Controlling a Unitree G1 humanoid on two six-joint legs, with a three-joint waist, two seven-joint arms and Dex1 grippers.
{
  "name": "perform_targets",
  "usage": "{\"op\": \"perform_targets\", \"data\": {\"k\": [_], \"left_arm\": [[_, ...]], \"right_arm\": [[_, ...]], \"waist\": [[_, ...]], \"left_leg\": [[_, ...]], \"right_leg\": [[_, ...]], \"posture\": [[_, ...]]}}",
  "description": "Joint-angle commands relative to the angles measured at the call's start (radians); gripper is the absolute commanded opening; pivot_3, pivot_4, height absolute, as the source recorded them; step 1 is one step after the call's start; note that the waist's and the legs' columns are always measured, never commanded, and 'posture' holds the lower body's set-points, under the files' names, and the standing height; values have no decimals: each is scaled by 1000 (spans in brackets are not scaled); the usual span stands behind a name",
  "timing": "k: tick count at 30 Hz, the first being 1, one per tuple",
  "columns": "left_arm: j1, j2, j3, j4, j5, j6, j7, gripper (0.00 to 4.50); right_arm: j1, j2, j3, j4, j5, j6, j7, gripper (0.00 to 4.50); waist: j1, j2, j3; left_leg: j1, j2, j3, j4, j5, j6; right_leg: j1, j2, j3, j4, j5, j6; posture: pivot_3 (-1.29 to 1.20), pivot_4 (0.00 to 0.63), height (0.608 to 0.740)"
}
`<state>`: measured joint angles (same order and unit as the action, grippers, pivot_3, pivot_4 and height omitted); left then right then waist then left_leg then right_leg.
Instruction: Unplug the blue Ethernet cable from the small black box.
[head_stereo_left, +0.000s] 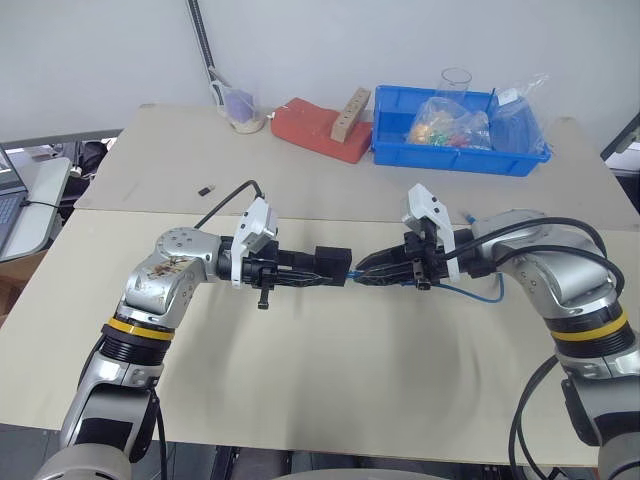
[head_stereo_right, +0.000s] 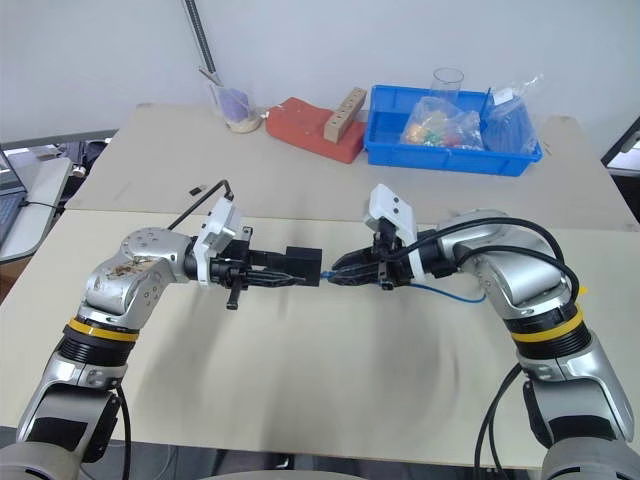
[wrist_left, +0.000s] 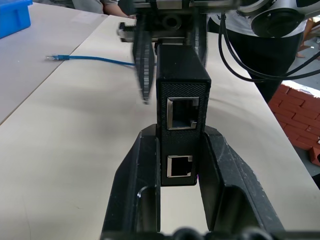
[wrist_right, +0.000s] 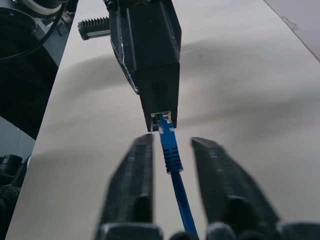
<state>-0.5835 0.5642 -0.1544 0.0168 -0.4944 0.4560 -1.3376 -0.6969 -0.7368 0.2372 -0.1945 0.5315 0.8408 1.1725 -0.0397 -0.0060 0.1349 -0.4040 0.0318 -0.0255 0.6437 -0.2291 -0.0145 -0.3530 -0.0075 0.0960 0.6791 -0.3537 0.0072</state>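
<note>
The small black box (head_stereo_left: 333, 266) hangs above the table, and my left gripper (head_stereo_left: 318, 272) is shut on it. In the left wrist view its fingers (wrist_left: 145, 170) clamp the box (wrist_left: 182, 100), whose near side shows two empty ports. The blue Ethernet cable (wrist_right: 171, 150) is plugged into the box's far end (wrist_right: 155, 65) by its clear plug. My right gripper (wrist_right: 172, 142) faces that end, open, with a finger on either side of the cable's blue boot and a gap on each side. From there the cable (head_stereo_left: 480, 297) runs through the air past my right gripper.
At the back of the table stand a blue bin (head_stereo_left: 400, 152) with bagged items, a red block (head_stereo_left: 320, 130) with a wooden strip on it, and a small cup (head_stereo_left: 243, 112). A tiny black piece (head_stereo_left: 206, 189) lies at the back left. A seam runs across the table.
</note>
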Motion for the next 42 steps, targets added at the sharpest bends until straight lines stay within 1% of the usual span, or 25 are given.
{"op": "perform_targets", "data": {"k": [1, 12, 27, 31, 32, 42], "left_arm": [[-13, 0, 7, -13, 2, -24, -9, 524], [-17, -10, 5, -6, 13, -32, -17, 524], [-6, -13, 1, -23, 18, -31, -20, 524], [-6, -14, 1, -26, 17, -30, -20, 524], [-7, -14, 1, -24, 18, -31, -21, 524], [-12, -13, 4, -15, 20, -33, -23, 524]], "right_arm": [[-21, 6, -5, -30, 7, -5, 11, 1188], [-36, 27, 15, -23, 4, -2, 15, 1188], [-49, 25, 22, 4, -9, -17, 34, 1188], [-46, 21, 26, 7, -21, -30, 46, 84], [-45, 20, 26, 6, -23, -31, 52, 32], [-37, 19, 27, -5, -29, -28, 72, 32]], "waist": [[0, 0, 0], [0, 0, 0], [1, 0, 0], [0, 0, 0], [0, 0, 0], [0, 0, 0]], "left_leg": [[0, 0, 0, 0, 0, 0], [0, 0, 0, 0, 0, 0], [0, 0, 0, 0, 0, 0], [0, 0, 0, 0, 0, 0], [0, 0, 0, 0, 0, 0], [0, 0, 0, 0, 0, 0]], "right_leg": [[0, 0, 0, 0, 0, 0], [0, 0, 0, 0, 0, 0], [0, 0, 0, 0, 0, 0], [0, 0, 0, 0, 0, 0], [0, 0, 0, 0, 0, 0], [0, 0, 0, 0, 0, 0]], "posture": [[0, 150, 740], [0, 150, 740], [0, 150, 740], [0, 150, 740], [0, 150, 740], [0, 150, 740]]}}
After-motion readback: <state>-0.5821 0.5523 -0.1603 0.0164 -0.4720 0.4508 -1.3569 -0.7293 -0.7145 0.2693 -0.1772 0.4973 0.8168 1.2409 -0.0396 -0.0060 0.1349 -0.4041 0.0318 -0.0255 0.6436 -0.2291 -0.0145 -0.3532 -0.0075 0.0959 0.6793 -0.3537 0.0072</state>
